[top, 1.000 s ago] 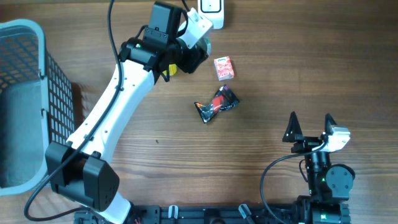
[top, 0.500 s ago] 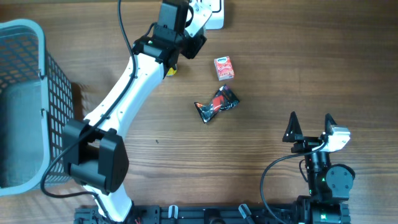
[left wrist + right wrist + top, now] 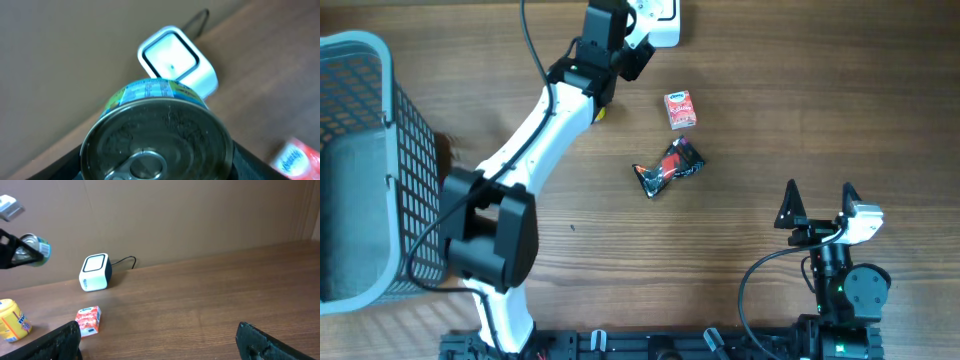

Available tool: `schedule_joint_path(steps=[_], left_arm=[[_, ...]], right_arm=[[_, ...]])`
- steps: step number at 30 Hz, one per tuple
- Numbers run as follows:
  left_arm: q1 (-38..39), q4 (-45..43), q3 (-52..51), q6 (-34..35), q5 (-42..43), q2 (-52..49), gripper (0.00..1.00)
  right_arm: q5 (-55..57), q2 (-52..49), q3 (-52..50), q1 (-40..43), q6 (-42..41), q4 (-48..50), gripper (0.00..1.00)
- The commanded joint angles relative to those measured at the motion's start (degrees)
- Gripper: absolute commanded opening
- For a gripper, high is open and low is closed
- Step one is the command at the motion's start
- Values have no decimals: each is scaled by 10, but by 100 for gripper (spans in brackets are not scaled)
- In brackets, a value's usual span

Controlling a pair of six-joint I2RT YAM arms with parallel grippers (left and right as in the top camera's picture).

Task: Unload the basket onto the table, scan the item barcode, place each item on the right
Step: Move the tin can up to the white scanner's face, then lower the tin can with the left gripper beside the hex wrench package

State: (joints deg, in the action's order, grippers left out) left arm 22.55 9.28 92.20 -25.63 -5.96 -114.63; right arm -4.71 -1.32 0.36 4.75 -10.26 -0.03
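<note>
Left gripper (image 3: 632, 55): clamped on the can, upper middle of the overhead view, just beside the scanner.
Can (image 3: 157, 137): pull-tab lid faces the wrist camera; its label band sits just below the scanner's window.
Scanner (image 3: 172, 59): white box at the top edge.
Right gripper (image 3: 818, 192): jaws wide apart and empty, lower right.
Around: red carton (image 3: 681, 109) and dark wrapper (image 3: 667, 168) near centre, yellow container (image 3: 597, 112) beside the arm, basket (image 3: 415, 150) at the left edge.

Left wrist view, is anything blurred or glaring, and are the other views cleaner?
Left wrist view: the can sits close with a soft sheen on its lid, the scanner behind is sharp, the red box at the corner is blurred. Overhead view: even light, sharp. Right wrist view: clear, no glare.
</note>
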Motion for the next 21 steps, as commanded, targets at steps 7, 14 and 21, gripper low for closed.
schedule_joint_path(steps=[7, 14, 21], left_arm=[[-7, -82, 12, -70, -22, -42, 74], [-10, -70, 12, -60, -51, -62, 72], [-9, 2, 12, 62, 54, -62, 73]], right_arm=[[0, -1, -1, -3, -4, 2, 100], [0, -1, -1, -3, -4, 2, 100], [0, -1, -1, -3, -4, 2, 100]])
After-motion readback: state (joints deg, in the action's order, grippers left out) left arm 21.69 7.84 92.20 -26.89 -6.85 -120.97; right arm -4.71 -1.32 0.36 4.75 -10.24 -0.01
